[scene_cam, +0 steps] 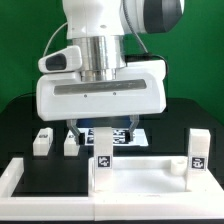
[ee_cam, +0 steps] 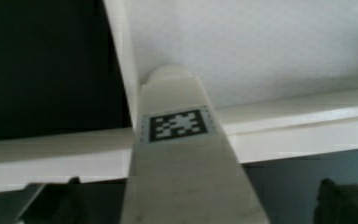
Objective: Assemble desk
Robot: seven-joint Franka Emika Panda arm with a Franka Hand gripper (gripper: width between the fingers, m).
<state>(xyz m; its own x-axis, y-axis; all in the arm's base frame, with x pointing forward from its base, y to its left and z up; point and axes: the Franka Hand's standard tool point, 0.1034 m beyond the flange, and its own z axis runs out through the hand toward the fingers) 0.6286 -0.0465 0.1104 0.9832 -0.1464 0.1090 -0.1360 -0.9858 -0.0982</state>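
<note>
The gripper (scene_cam: 101, 131) hangs under the arm's broad white body in the middle of the exterior view. Its dark fingers are spread apart and nothing is caught between them. Below and behind it, the marker board (scene_cam: 138, 134) lies flat on the black mat (scene_cam: 15, 130).

The desk (scene_cam: 150, 178) sits in the foreground, toward the exterior view's right, close against the white rail (scene_cam: 20, 178). Its top panel (scene_cam: 135, 183) lies flat and two legs stand upright on it. The first leg (scene_cam: 103, 165) is just in front of and below the gripper. The second leg (scene_cam: 198, 152) is at the panel's other end, toward the exterior view's right. Both show a black-and-white tag.

At the exterior view's left, the outer loose leg (scene_cam: 41, 142) and the inner loose leg (scene_cam: 70, 143) lie on the mat near each other. Both are well apart from the desk.

In the wrist view, an upright leg (ee_cam: 190, 165) fills the middle and widens toward the camera, with its tag (ee_cam: 179, 123) facing the camera. The gripper (ee_cam: 197, 200) straddles it. The dark fingertips (ee_cam: 51, 200) sit out to either side with a clear gap to the leg, so the jaws are released and touch nothing.

Beyond the leg there is a flat white surface (ee_cam: 247, 40) beside the mat (ee_cam: 43, 60). A white band (ee_cam: 51, 150) crosses behind the leg, and I cannot tell whether it is the panel's edge or the rail.
</note>
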